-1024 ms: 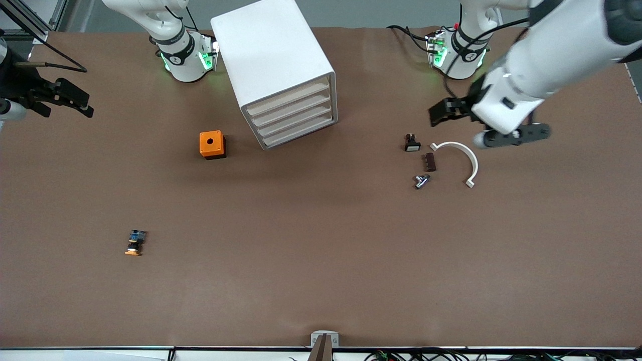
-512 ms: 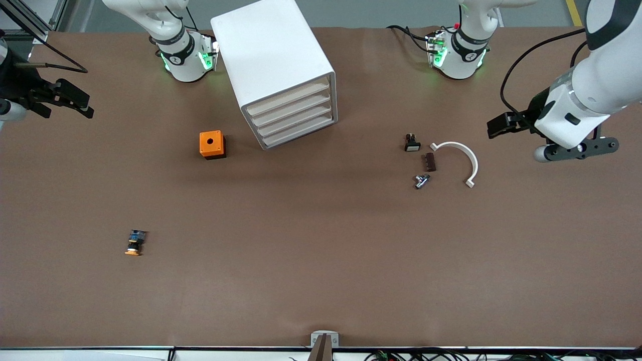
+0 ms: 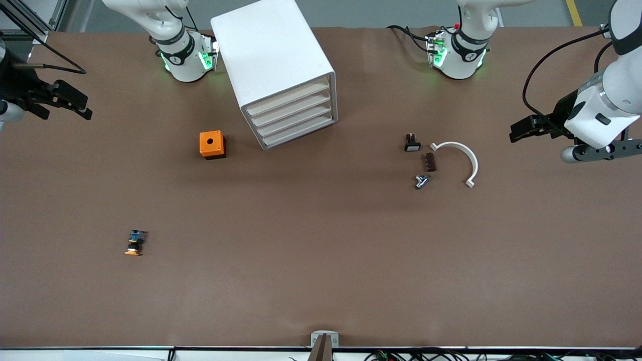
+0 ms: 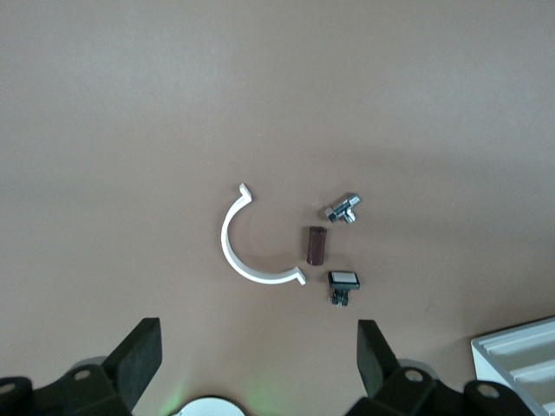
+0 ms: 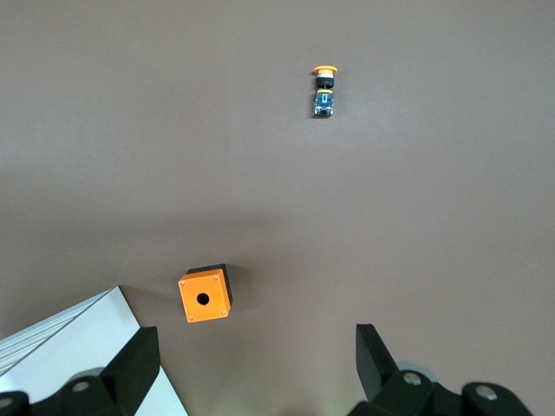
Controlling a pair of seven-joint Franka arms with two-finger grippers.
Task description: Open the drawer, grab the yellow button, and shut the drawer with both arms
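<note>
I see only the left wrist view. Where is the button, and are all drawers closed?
Observer: The button lies on the table toward the right arm's end, nearer to the front camera than the orange box.
Operator: And the drawers?
Observer: All four fronts of the drawer unit sit flush, closed.
Operator: Where is the right gripper?
Observer: The right gripper hangs open over the table edge at its own end, holding nothing; the left gripper is open too.

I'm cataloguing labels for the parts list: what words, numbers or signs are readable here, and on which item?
No text can be read on anything here.
Button: its blue end bears markings too small to read.
Arm bases: a small round mark on each collar, too small to read.
Drawer cabinet, orange box: plain.
</note>
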